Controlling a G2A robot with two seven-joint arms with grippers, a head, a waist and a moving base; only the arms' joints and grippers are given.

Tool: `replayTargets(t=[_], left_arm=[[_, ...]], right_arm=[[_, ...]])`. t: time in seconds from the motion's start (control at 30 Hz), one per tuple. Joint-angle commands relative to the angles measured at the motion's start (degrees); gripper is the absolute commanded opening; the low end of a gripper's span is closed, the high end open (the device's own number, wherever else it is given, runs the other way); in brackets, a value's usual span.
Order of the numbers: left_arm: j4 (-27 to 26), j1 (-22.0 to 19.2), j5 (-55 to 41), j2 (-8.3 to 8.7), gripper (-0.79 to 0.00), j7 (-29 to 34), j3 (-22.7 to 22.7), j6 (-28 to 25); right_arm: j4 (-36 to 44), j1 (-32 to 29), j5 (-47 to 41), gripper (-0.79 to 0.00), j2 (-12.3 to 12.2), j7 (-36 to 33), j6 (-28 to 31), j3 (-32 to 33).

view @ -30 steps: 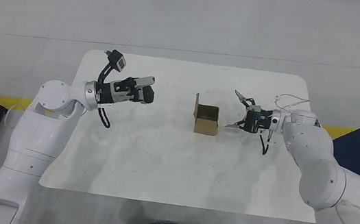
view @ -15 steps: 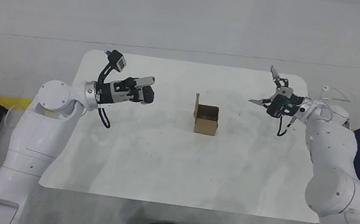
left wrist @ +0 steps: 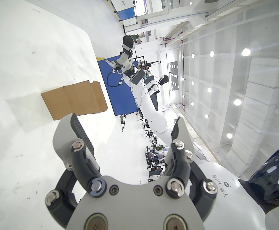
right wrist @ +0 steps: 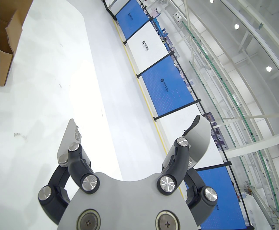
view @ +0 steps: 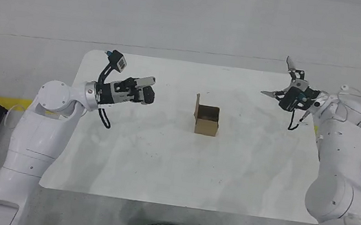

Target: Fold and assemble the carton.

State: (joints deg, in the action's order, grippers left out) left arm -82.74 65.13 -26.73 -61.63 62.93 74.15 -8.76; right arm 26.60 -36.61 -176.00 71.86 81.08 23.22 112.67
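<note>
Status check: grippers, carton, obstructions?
Left gripper open, empty, off the carton. Right gripper open, empty, by the far right corner of the table. Carton upright mid-table, top open, one flap up. Nothing between it and either gripper.

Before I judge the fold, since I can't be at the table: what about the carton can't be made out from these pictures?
- Top view: the carton is too small to tell whether its bottom flaps are closed.
- Left wrist view: only an outer wall of it shows, and a finger of the left tool covers part of one edge.
- Right wrist view: the picture's edge cuts it off, leaving one corner.
</note>
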Motion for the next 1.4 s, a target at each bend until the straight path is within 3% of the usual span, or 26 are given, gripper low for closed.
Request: replayTargets(t=[0.0, 0.17, 0.27, 1.03, 1.1, 1.23, 1.3, 1.37], left_arm=[[0.0, 0.0, 0.0, 0.00, 0.000, 0.0, 0.0, 0.0], [0.0, 0.0, 0.0, 0.00, 0.000, 0.0, 0.0, 0.0], [0.0, 0.0, 0.0, 0.00, 0.000, 0.0, 0.0, 0.0], [0.0, 0.0, 0.0, 0.00, 0.000, 0.0, 0.0, 0.0], [0.0, 0.0, 0.0, 0.00, 0.000, 0.0, 0.0, 0.0], [0.0, 0.0, 0.0, 0.00, 0.000, 0.0, 0.0, 0.0], [0.0, 0.0, 0.0, 0.00, 0.000, 0.0, 0.0, 0.0], [0.0, 0.0, 0.0, 0.00, 0.000, 0.0, 0.0, 0.0]], right_arm=[[-6.3, 2.0, 0.0, 0.000, 0.5, -0.3, 0.3, 2.2], [-26.1, 13.6, 0.0, 0.000, -1.5, -5.8, 5.8, 9.1], [-26.6, 15.5, 0.0, 0.000, -2.3, -12.8, 12.8, 11.0], [-26.5, 15.3, 0.2, 0.000, -2.3, -13.2, 12.4, 10.9], [-25.2, 14.9, 1.9, 0.000, -1.9, -14.7, 8.4, 10.5], [-17.8, 13.4, 8.7, 0.000, -0.7, -7.9, -12.5, 7.5], [-14.5, 12.4, 10.6, 0.000, -0.2, -4.5, -19.4, 6.4], [-9.8, 10.7, 12.6, 0.000, 0.3, -5.3, -26.4, 5.1]])
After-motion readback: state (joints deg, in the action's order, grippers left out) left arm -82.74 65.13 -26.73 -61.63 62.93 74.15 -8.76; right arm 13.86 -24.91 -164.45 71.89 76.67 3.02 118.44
